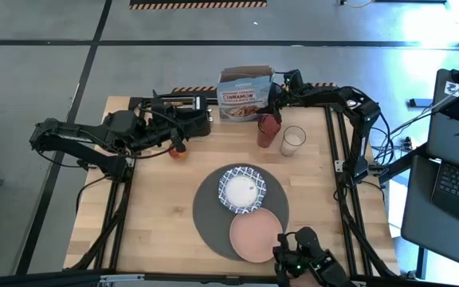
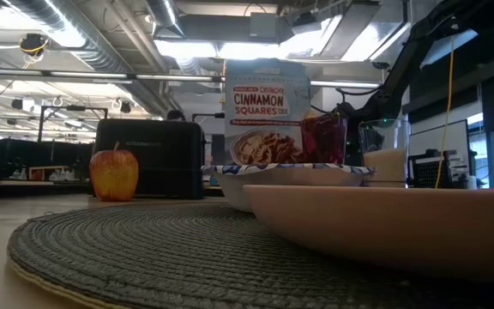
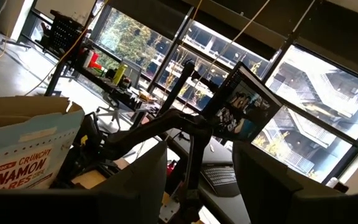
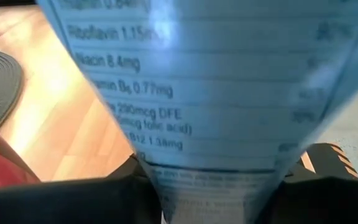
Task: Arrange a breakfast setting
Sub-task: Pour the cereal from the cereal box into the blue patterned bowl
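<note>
The round dark-grey mat (image 1: 213, 215) lies at the table's near middle. On it rest the blue-and-white bowl (image 1: 242, 190) and the salmon-pink plate (image 1: 255, 236). The red tumbler (image 1: 268, 130) and the milk glass (image 1: 292, 140) stand side by side near the far edge. The gold spoon does not show. My right gripper (image 1: 281, 89) is shut on the cereal box (image 1: 245, 96) at the far edge. My left gripper (image 1: 180, 131) is open and empty beside the toaster, above the apple; its wrist view (image 3: 197, 165) looks up into the room. My right gripper has the cereal box between its two fingers at the box's right side, on the panel with the nutrition print (image 4: 216, 180). It comes from the table's right. The box stands upright in the low view (image 2: 267, 107); the bowl hides its base.
A black toaster (image 1: 183, 110) stands at the far left with a red apple (image 1: 179, 152) in front of it. A camera mount (image 1: 305, 259) sits at the near edge beside the plate. Bare wood lies left of the mat.
</note>
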